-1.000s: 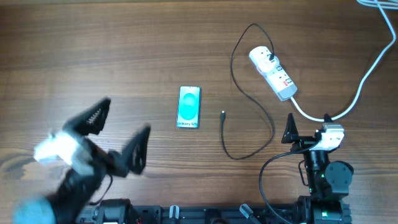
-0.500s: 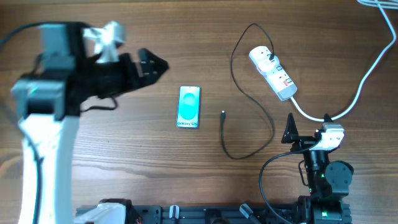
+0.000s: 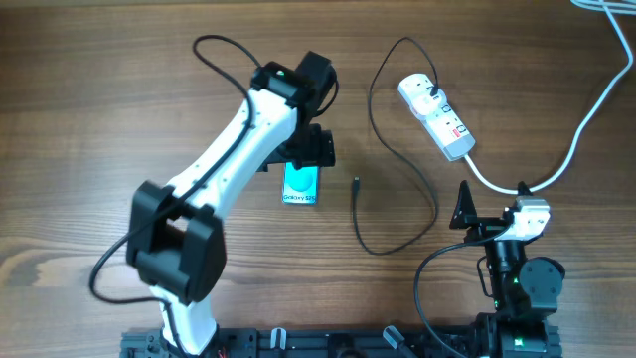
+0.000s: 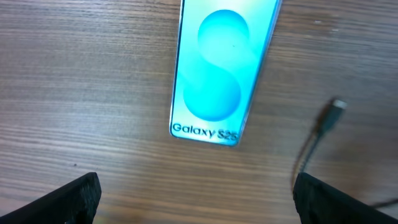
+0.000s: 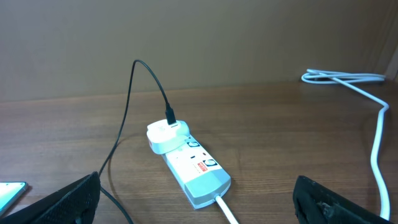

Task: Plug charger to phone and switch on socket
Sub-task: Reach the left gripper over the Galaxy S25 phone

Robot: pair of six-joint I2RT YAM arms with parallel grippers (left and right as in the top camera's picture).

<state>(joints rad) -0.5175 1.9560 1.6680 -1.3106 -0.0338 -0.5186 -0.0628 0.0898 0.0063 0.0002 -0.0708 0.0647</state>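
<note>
**Desk:** What does the overhead frame lead with?

**Photographer:** The left arm [image 3: 234, 149], white with black joints, reaches out over the middle of the wooden table [image 3: 99, 80]. Its wrist sits above the far end of the phone [image 3: 302, 183], which lies flat and screen-up, with its white text strip toward the robot's base.

**Desk:** And the left gripper [image 4: 198, 198]?

**Photographer:** It is spread wide. In the wrist view one black fingertip sits in each lower corner, with bare wood between them. The phone lies ahead of the fingers and touches neither.

**Desk:** Where is the charger [image 3: 434, 204]?

**Photographer:** Its thin black cable curls in a loose loop right of the phone. The plug tip [image 3: 356, 182] lies on the wood just beside the phone's right edge, apart from it. The cable's other end runs up to a white adapter [image 5: 165, 134] seated in the far end of the socket [image 3: 437, 116].

**Desk:** And the socket itself?

**Photographer:** The white strip lies at an angle toward the table's far right, and red marks show on its top face. Its thick white cord [image 3: 576, 139] sweeps away to the right edge.

**Desk:** What about the right gripper [image 5: 199, 204]?

**Photographer:** It is parked near the base, well short of the socket. Its fingers are parted and hold nothing.
</note>
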